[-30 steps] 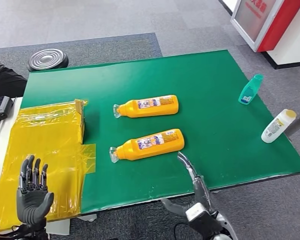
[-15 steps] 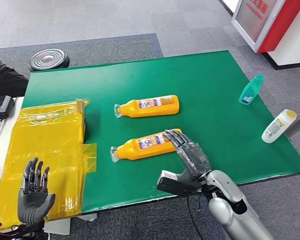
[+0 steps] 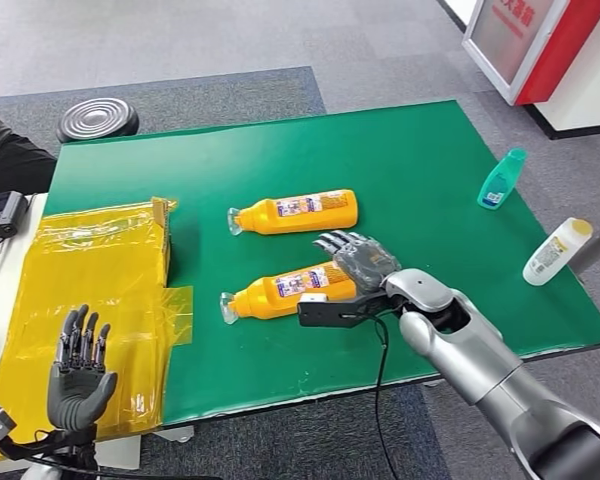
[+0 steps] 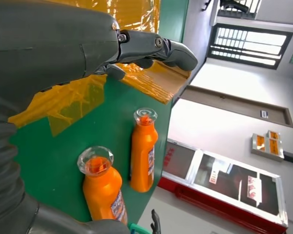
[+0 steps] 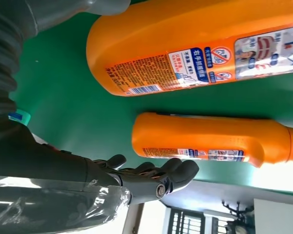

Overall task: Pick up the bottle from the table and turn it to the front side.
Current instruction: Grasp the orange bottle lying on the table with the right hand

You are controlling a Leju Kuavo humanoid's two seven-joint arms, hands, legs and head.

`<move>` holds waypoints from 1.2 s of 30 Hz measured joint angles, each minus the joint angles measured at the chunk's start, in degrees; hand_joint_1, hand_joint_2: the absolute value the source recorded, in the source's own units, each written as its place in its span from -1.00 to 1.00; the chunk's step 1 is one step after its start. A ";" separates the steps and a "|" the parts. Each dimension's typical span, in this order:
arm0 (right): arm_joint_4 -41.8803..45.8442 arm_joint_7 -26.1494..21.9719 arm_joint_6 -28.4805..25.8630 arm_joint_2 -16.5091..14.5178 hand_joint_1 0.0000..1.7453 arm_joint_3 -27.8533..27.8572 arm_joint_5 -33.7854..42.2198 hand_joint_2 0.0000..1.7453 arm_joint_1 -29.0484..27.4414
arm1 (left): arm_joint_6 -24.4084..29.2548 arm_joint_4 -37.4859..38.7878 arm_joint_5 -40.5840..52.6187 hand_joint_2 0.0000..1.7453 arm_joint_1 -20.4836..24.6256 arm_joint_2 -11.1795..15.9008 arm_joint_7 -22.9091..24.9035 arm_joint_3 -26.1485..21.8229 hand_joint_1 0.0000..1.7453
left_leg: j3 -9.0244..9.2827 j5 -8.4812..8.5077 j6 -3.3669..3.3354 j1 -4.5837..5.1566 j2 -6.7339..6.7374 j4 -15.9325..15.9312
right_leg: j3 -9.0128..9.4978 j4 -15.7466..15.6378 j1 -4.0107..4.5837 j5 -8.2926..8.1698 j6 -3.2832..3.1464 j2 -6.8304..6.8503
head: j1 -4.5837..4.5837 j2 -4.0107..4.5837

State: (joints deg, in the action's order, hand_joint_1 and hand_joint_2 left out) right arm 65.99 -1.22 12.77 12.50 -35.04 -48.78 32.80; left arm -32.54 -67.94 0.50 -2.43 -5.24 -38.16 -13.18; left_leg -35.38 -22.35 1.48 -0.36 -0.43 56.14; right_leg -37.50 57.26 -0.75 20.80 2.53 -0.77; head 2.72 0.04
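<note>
Two orange bottles with clear caps lie on their sides on the green table, caps to the left. The near bottle shows its label upward; the far bottle lies parallel behind it. My right hand hovers over the near bottle's base end with fingers spread and the wrist camera jutting out over the bottle's near side, not gripping it. My left hand is raised, open and holding nothing, over the yellow plastic at the front left.
A yellow plastic sheet covers the table's left end. A teal bottle and a white bottle with a yellow cap stand at the right edge. A black disc sits on the floor behind; a person's dark sleeve is at far left.
My right arm has come up from below the table's front edge and reached forward and left until the hand is over the near bottle's base. The left hand shifted slightly right.
</note>
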 joint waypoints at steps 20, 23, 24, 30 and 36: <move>-17.02 0.87 1.27 -4.83 -1.00 -8.22 1.93 1.00 8.11 | 0.14 4.11 -0.66 1.00 2.80 0.43 0.00 1.78 -1.00 | -0.02 0.06 0.05 0.00 -0.01 0.00 | -0.02 0.00 0.01 -0.04 -0.01 0.00 | 0.01 0.00; -19.97 1.22 0.85 -6.43 -1.00 -9.12 2.22 1.00 8.84 | 0.16 4.63 -0.66 1.00 3.20 0.44 0.00 2.37 -1.00 | -0.02 0.06 0.05 0.00 -0.01 0.00 | -0.02 0.00 0.01 -0.04 -0.01 0.00 | 0.01 0.01; -20.94 1.39 0.77 -6.97 -1.00 -9.37 2.35 1.00 9.10 | 0.17 4.79 -0.66 1.00 3.33 0.46 -0.01 2.61 -1.00 | -0.02 0.06 0.05 0.00 -0.01 0.00 | -0.03 0.00 0.01 -0.04 -0.01 0.00 | 0.00 0.01; -26.80 2.18 -0.13 -9.74 -1.00 -10.30 3.16 1.00 10.65 | 0.32 5.79 -0.70 1.00 4.21 0.53 0.00 3.84 -1.00 | -0.02 0.06 0.05 0.00 -0.01 0.00 | -0.04 0.00 0.00 -0.04 -0.01 0.00 | 0.00 0.00; -30.69 2.42 -2.40 -10.79 -1.00 -10.49 3.81 1.00 10.91 | 0.52 6.59 -1.02 1.00 4.55 0.54 0.01 4.75 -1.00 | -0.02 0.06 0.05 0.00 -0.01 0.00 | -0.04 0.00 0.00 -0.04 -0.01 0.00 | -0.01 0.00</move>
State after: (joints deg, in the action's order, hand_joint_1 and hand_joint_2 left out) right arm 35.30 1.19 10.37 1.71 -45.53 -44.97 43.70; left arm -32.02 -61.35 -0.51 2.13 -4.70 -38.15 -8.43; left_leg -35.40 -22.29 1.53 -0.36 -0.45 56.14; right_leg -37.54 57.26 -0.75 20.76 2.53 -0.77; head 2.71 0.04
